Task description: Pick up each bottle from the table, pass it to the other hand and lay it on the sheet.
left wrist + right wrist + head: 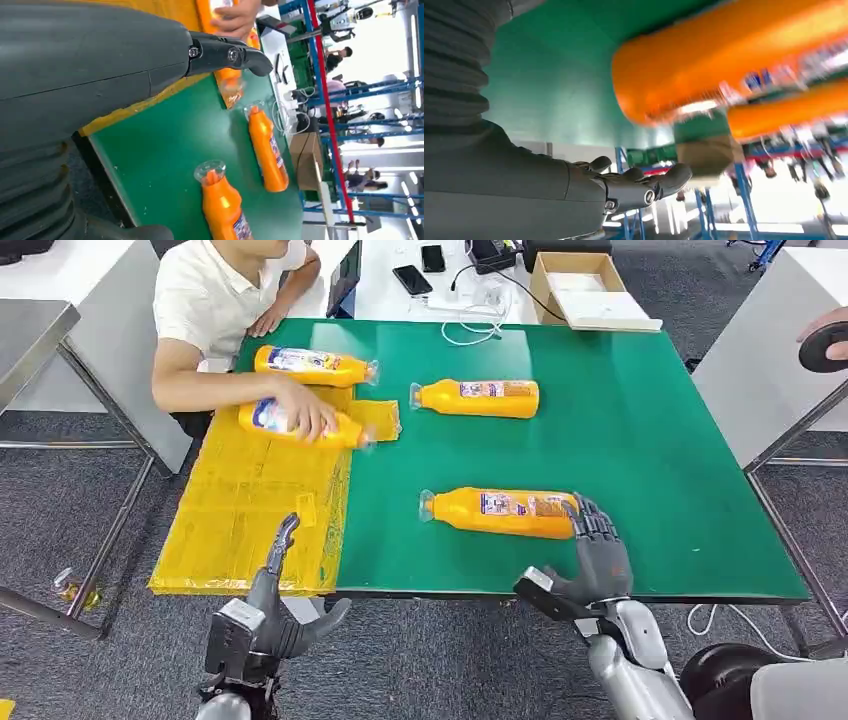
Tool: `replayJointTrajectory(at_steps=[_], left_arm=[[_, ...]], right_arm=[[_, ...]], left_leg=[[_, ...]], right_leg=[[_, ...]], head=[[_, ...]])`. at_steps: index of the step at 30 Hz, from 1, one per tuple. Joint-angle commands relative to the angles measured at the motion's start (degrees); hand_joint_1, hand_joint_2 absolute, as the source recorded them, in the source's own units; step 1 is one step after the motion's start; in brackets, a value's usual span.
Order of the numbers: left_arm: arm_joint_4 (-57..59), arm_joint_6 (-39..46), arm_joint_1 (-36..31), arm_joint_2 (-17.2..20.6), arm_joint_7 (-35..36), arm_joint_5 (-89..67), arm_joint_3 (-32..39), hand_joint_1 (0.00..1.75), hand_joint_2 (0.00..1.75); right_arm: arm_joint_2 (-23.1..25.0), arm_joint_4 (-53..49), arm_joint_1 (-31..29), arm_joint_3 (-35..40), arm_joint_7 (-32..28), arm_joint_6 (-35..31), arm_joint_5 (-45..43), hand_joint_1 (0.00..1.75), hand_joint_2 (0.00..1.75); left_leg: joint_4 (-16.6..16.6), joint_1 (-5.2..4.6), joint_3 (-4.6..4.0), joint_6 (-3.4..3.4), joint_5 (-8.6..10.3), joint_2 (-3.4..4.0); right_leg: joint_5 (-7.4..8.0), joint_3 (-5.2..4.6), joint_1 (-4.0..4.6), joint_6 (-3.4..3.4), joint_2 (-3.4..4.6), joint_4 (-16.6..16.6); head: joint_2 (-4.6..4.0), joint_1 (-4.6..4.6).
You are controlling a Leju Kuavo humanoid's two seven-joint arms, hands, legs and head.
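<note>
- Bottles lie on their sides across our green table (pixel 650 440): four orange ones, each with a clear cap.
- Our nearest bottle (pixel 500 512) rests on the bare green near the front edge, cap toward the yellow sheet (pixel 240 510), base toward our right hand (pixel 598 555).
- Our right hand sits at that bottle's base, fingers (pixel 592 520) spread and raised against its end. We cannot tell whether they touch it; nothing is gripped, and in the right wrist view the thumb (pixel 644 187) stands apart from the blurred orange body (pixel 724 65).
- Our left hand (pixel 283 615) hangs just off the front edge of the table beside the sheet, fingers apart, one pointing up over the sheet's near corner, holding nothing.
- A second bottle (pixel 478 398) lies farther back on the green, well apart from the first, cap toward the sheet.
- Two more bottles lie at the sheet's far end: the far bottle (pixel 315 366) at the table's back corner, and the covered bottle (pixel 300 425) just in front of it.
- A person's hand (pixel 308 410) is moving the covered bottle; the person sits at the table's left far corner.
- Beyond the table we see a cardboard box (pixel 580 285), phones (pixel 412 278) and a white cable (pixel 475 330) on a white surface.
</note>
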Motion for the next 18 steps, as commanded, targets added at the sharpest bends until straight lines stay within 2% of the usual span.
replayJointTrajectory(at_steps=[1,9,12,18], left_arm=[[7.6,-1.2,-8.2,-0.3,1.9,-1.2,-2.1,0.00,1.75],[8.5,-1.6,-10.9,-0.2,2.3,-1.5,-3.6,0.00,1.75],[8.5,-1.7,-11.4,-0.3,2.3,-1.5,-4.0,0.00,1.75],[8.2,-1.7,-11.3,-0.2,2.3,-1.4,-4.2,0.00,1.75]], right_arm=[[0.1,22.6,-15.2,5.1,5.3,3.3,3.9,0.00,1.75],[2.2,25.1,-18.6,5.3,5.1,1.4,5.2,0.00,1.75],[3.5,25.4,-19.6,5.9,5.0,0.3,6.1,0.00,1.75],[4.0,25.3,-19.8,5.7,4.8,-0.2,6.0,0.00,1.75]], left_leg=[[0.0,-0.01,0.16,-0.07,-0.02,0.18],[0.0,0.01,0.06,-0.03,0.02,0.09],[0.0,-0.01,0.26,-0.10,-0.06,0.23],[0.0,0.00,0.08,-0.04,0.01,0.08]], right_leg=[[0.01,0.09,0.01,-0.11,0.12,0.0],[0.01,0.04,0.00,-0.07,0.06,0.0],[-0.05,0.19,0.01,-0.17,0.15,0.0],[0.00,0.05,0.00,-0.08,0.05,0.0]], head=[[0.00,0.04],[0.00,0.04],[0.00,0.04],[0.00,0.02]])
